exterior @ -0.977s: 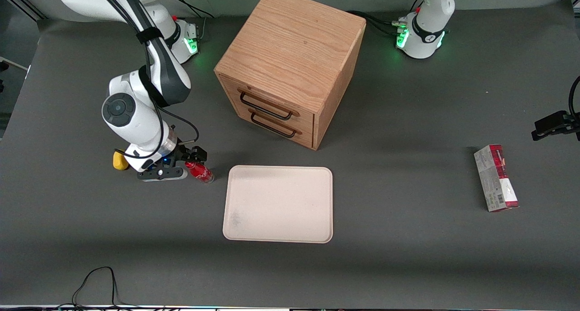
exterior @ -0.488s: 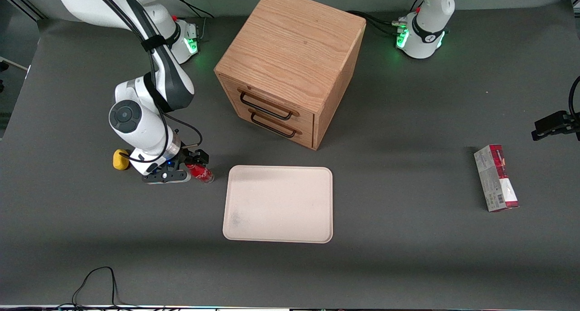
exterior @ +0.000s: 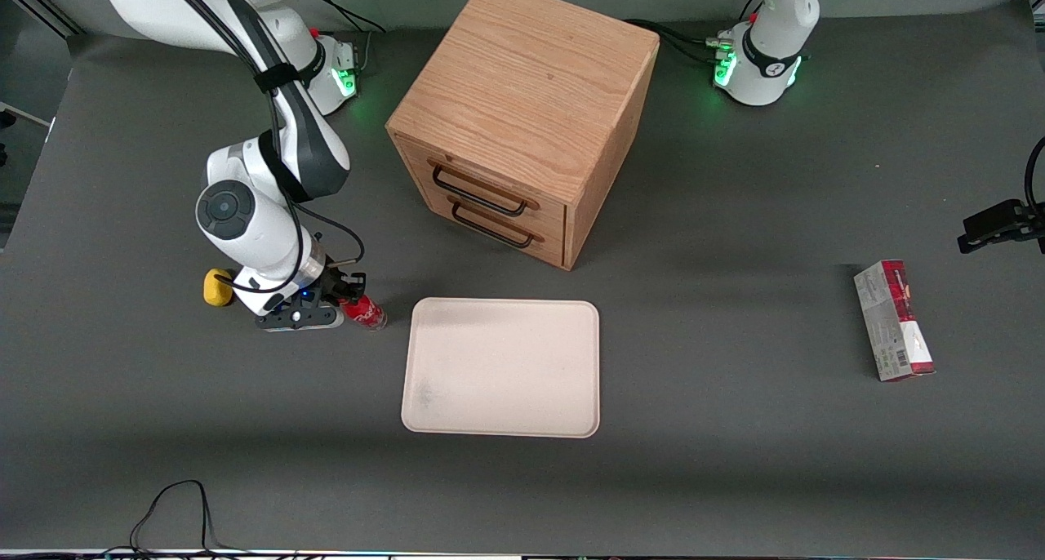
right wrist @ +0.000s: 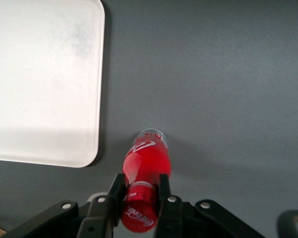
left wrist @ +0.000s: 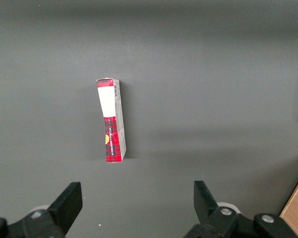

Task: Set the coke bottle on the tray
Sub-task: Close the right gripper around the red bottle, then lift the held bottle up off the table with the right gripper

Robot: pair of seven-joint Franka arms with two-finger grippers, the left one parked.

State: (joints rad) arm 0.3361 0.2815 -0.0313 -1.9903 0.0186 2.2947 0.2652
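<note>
The coke bottle point(exterior: 366, 313) has a red cap, a red label and a clear base. It stands on the grey table close beside the cream-white tray point(exterior: 502, 368), toward the working arm's end. My right gripper point(exterior: 348, 297) is down over the bottle's top. In the right wrist view the gripper point(right wrist: 140, 192) has both fingers point(right wrist: 115, 191) pressed against the neck just under the cap of the bottle point(right wrist: 146, 161), whose base rests on the table. The tray point(right wrist: 39, 74) lies flat and bare beside it.
A wooden drawer box point(exterior: 522, 119) with two black handles stands farther from the front camera than the tray. A small yellow object point(exterior: 215, 288) lies beside my wrist. A red-and-grey carton point(exterior: 894, 321) lies toward the parked arm's end and also shows in the left wrist view point(left wrist: 111, 121).
My right gripper has lowered slightly. Its fingers have closed in on the bottle's neck. The bottle and tray have not moved.
</note>
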